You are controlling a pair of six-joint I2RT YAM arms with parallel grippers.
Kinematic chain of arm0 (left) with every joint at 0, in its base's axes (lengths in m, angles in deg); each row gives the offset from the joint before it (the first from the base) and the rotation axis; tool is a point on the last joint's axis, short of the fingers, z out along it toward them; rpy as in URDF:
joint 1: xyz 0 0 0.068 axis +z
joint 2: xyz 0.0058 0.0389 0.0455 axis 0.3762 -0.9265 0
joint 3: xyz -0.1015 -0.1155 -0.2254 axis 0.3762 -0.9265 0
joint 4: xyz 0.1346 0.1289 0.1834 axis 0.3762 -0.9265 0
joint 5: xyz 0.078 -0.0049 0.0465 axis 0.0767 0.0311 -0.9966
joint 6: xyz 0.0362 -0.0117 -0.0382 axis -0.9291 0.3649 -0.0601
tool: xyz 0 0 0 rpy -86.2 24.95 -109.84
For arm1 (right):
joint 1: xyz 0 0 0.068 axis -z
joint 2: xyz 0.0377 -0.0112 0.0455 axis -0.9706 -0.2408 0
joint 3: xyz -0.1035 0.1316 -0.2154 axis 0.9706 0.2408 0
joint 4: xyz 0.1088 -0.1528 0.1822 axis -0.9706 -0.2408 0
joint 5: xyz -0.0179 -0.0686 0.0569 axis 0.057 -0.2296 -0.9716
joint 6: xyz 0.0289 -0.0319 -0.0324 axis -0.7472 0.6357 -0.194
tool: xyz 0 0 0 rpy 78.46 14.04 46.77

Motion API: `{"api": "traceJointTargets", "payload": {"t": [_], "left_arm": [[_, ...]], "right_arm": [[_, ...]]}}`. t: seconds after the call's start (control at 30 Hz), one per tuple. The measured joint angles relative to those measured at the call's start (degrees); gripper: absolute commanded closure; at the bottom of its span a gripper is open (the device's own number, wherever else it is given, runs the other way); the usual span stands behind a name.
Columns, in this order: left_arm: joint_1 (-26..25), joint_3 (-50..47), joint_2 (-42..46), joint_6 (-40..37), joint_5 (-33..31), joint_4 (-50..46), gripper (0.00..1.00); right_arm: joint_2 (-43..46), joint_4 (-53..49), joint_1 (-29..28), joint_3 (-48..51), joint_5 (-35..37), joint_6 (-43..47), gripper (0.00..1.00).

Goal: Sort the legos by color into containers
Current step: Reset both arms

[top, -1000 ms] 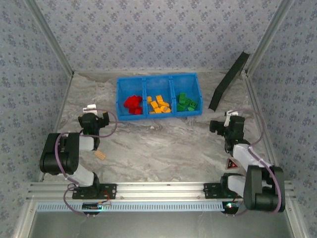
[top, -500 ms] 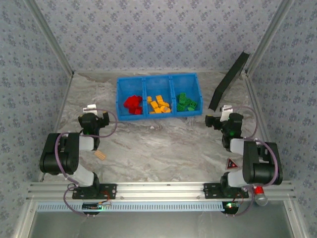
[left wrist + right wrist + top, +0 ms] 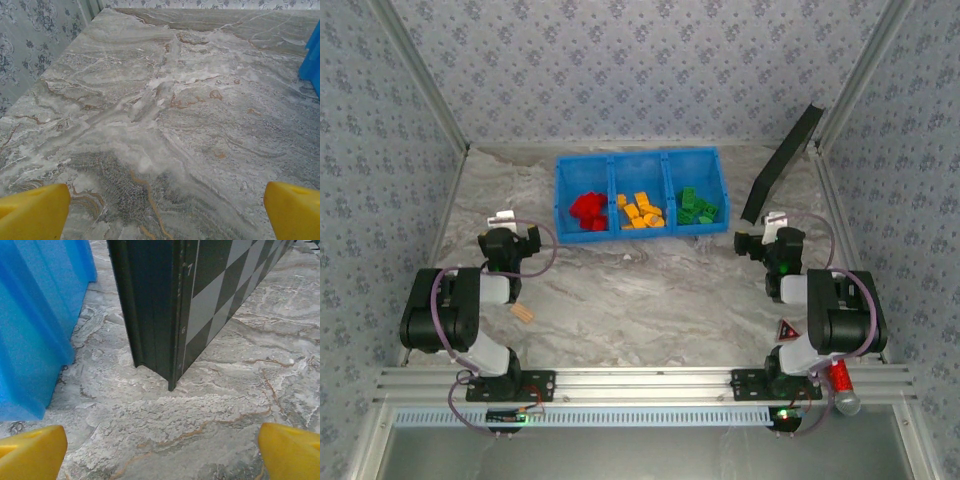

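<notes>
Far edge of the table (image 3: 650, 290): my blue bin (image 3: 638, 170) sits at its middle. The red legos (image 3: 587, 210) lie in the left compartment, the orange-yellow legos (image 3: 641, 211) in the middle one and the green legos (image 3: 696, 206) in the right one.
Right arm, change: over the last second I have moved its gripper slightly forward and left, toward the bin. A red glittery cylinder (image 3: 840, 382) now shows by the near edge.
Right gripper (image 3: 760, 235): released, jaws spread wide and empty, low over the table. It faces the foot of the black checkered slab (image 3: 165, 305), with the bin wall just to the left.
Left gripper (image 3: 510, 222): unmoved near the left edge, released and empty. A tan block (image 3: 523, 313) lies nearer its base.
Meaning: every brick I can see is in a compartment of its own color. I judge the sorting done.
</notes>
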State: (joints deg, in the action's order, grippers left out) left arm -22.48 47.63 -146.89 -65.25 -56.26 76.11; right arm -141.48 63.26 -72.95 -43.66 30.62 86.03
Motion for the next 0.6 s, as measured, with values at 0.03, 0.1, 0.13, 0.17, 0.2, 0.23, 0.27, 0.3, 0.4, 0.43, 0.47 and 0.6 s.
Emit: {"api": "traceJointTargets", "payload": {"t": [0.03, 0.1, 0.13, 0.17, 0.2, 0.23, 0.27, 0.3, 0.4, 0.43, 0.47, 0.6], "left_arm": [[0.0, 0.0, 0.0, 0.0, 0.0, 0.0, 0.01], [0.0, 0.0, 0.0, 0.0, 0.0, 0.0, 0.01], [0.0, 0.0, 0.0, 0.0, 0.0, 0.0, 0.01], [0.0, 0.0, 0.0, 0.0, 0.0, 0.0, 0.01], [0.0, 0.0, 0.0, 0.0, 0.0, 0.0, 0.01], [0.0, 0.0, 0.0, 0.0, 0.0, 0.0, 0.01], [0.0, 0.0, 0.0, 0.0, 0.0, 0.0, 0.01], [0.0, 0.0, 0.0, 0.0, 0.0, 0.0, 0.01], [0.0, 0.0, 0.0, 0.0, 0.0, 0.0, 0.01], [0.0, 0.0, 0.0, 0.0, 0.0, 0.0, 0.01], [0.0, 0.0, 0.0, 0.0, 0.0, 0.0, 0.01], [0.0, 0.0, 0.0, 0.0, 0.0, 0.0, 0.01]], "right_arm": [[0.0, 0.0, -0.07, -0.02, 0.33, 0.0, 0.0], [0.0, 0.0, -0.17, -0.04, 0.74, 0.0, 0.0], [0.0, 0.0, -0.22, -0.04, 0.92, 0.0, 0.0], [0.0, 0.0, -0.28, -0.04, 1.07, 0.0, 0.0], [0.0, 0.0, -0.28, -0.04, 1.09, 0.0, 0.0], [0.0, 0.0, -0.28, -0.04, 1.11, 0.02, 0.0], [0.0, 0.0, -0.28, -0.04, 1.18, 0.0, 0.0], [0.0, 0.0, -0.28, -0.04, 1.33, 0.0, 0.0], [0.0, 0.0, -0.39, -0.09, 1.57, 0.02, 0.0], [0.0, 0.0, -0.44, -0.13, 1.79, 0.02, 0.0], [0.0, -0.02, -0.55, -0.24, 1.97, 0.02, 0.0], [0.0, 0.0, -0.9, -0.5, 2.4, 0.02, 0.0]]}}
